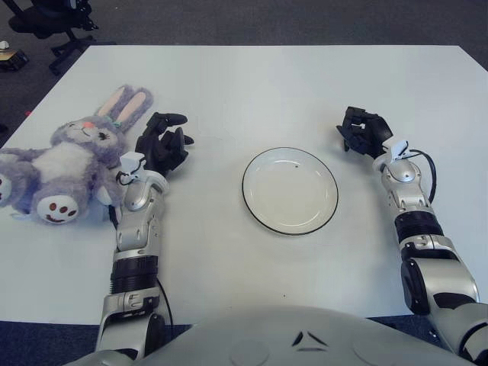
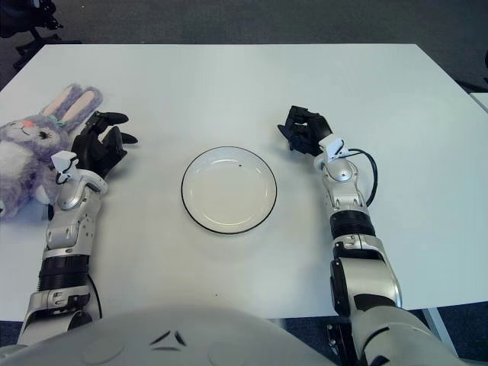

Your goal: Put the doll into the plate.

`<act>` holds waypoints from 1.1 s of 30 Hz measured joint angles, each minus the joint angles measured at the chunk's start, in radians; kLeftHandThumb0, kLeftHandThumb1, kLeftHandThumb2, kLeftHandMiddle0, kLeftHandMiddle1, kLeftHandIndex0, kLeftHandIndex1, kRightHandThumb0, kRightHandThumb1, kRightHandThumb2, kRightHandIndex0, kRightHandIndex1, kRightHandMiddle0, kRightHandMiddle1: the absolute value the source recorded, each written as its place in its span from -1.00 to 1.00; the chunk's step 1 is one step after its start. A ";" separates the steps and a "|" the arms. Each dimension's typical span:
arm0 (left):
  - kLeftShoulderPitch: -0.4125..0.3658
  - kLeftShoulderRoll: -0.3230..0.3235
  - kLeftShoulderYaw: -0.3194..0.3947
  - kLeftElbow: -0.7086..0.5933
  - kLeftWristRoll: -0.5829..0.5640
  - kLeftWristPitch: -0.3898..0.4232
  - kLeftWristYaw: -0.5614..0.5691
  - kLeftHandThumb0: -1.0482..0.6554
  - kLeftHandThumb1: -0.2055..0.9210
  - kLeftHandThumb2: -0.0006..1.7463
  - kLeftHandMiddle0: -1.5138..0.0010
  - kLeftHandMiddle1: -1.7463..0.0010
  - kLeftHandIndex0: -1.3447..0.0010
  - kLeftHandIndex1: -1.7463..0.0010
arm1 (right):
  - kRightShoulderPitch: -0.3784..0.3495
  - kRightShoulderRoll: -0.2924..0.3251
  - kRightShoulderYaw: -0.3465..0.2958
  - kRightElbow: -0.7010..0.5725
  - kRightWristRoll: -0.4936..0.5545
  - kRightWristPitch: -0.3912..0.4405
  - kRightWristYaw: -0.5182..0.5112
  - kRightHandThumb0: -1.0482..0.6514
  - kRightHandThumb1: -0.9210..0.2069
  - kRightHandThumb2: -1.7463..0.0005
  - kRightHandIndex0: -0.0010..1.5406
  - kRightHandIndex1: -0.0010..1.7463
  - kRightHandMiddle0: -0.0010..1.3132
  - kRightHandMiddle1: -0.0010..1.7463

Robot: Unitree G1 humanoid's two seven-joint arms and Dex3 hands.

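My left hand (image 1: 162,145), fingers spread, empty | doll (image 1: 69,160) just left, ears far-right | plate (image 1: 290,190) right | right hand (image 1: 364,131) curled beyond.

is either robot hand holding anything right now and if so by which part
Nothing is held. The left robot hand is open beside the doll; the right robot hand is curled, empty.

an office-like room: white table (image 1: 252,84), dark carpet floor (image 1: 305,21), wheeled office chair (image 1: 53,21) beyond
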 measured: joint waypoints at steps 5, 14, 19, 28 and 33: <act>0.019 -0.001 -0.009 -0.084 0.011 0.002 0.004 0.22 0.56 -0.18 0.30 -0.83 0.42 -0.60 | -0.008 0.000 0.000 0.021 0.000 -0.020 -0.007 -0.16 -1.00 0.61 0.24 1.00 0.14 1.00; 0.031 0.019 0.001 -0.180 0.030 -0.031 0.002 0.22 0.58 -0.21 0.28 -0.80 0.42 -0.58 | -0.013 0.000 0.001 0.044 -0.004 -0.046 -0.020 -0.16 -1.00 0.61 0.24 1.00 0.14 1.00; 0.019 0.036 0.025 -0.218 -0.003 -0.027 -0.001 0.22 0.58 -0.22 0.28 -0.79 0.41 -0.58 | -0.016 0.000 0.003 0.056 -0.006 -0.057 -0.028 -0.16 -1.00 0.61 0.24 1.00 0.14 1.00; -0.041 0.052 0.031 -0.259 0.005 -0.037 0.002 0.22 0.58 -0.22 0.28 -0.80 0.41 -0.57 | -0.038 -0.001 0.006 0.099 -0.008 -0.083 -0.035 -0.16 -1.00 0.61 0.25 1.00 0.14 1.00; -0.093 0.059 0.033 -0.243 0.042 -0.052 0.020 0.22 0.58 -0.22 0.28 -0.80 0.41 -0.57 | -0.060 -0.003 0.006 0.138 -0.008 -0.090 -0.034 -0.16 -1.00 0.61 0.25 1.00 0.14 1.00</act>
